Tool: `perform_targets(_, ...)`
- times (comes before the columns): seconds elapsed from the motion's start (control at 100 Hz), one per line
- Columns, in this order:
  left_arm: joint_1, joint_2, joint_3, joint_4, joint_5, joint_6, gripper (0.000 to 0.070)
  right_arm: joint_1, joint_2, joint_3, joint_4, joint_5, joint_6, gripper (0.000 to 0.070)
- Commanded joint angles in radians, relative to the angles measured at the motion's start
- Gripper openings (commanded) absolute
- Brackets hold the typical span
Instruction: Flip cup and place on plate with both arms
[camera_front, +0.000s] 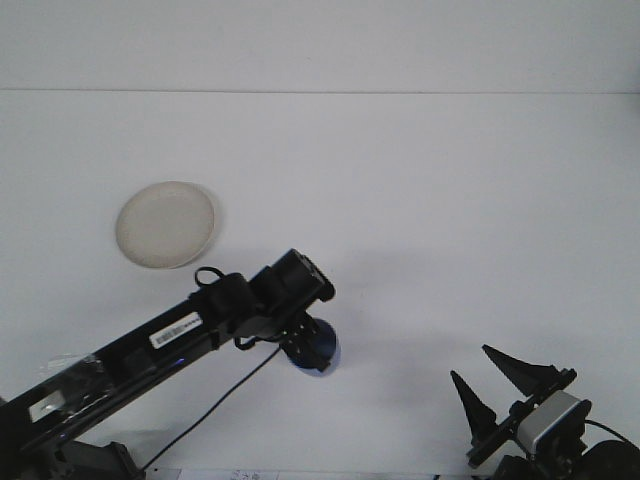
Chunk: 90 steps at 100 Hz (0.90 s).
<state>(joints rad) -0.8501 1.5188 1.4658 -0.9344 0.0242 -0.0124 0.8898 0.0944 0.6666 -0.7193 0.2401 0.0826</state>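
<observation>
Spread wide, the two pointed black fingers of the right gripper (492, 382) stick up at about 5 o'clock in the view, holding nothing and well apart from everything else. At about 7 o'clock the left arm (150, 345) reaches in from the lower edge toward the middle of the white table (430, 200); the left gripper (308, 348) pinches the blue cup (322, 355), whose upper part is hidden behind the black wrist. At about 10 o'clock, well apart from the cup, the round pale plate (165, 223) lies flat with nothing on it
</observation>
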Motion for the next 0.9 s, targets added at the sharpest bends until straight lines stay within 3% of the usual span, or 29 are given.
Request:
perform_targets(0.0, 0.053, -0.029, 0.057, -0.03, -0.069, 0.054, 0.0009, 0.009, 0.005, 0.005, 0.009, 0.004, -0.007, 0.0414)
perform_targets(0.11, 0.212, -0.071, 0.105, -0.053, -0.137, 0.099, 0.0008, 0.009, 0.005, 0.005, 0.009, 0.004, -0.004, 0.0414)
perform_targets(0.26, 0.489, -0.07, 0.134, -0.039, -0.139, 0.129, 0.0008, 0.009, 0.005, 0.005, 0.009, 0.004, -0.003, 0.0414)
perform_targets(0.45, 0.768, 0.009, 0.134, 0.08, -0.136, 0.104, 0.0008, 0.009, 0.005, 0.005, 0.009, 0.004, 0.0, 0.0414)
perform_targets(0.63, 0.875, 0.141, 0.143, 0.18, -0.132, 0.099, 0.0008, 0.009, 0.005, 0.005, 0.008, 0.003, 0.023, 0.0414)
perform_targets(0.89, 0.903, 0.277, 0.148, 0.24, -0.132, 0.103, 0.0008, 0.009, 0.005, 0.005, 0.008, 0.003, 0.034, 0.0414)
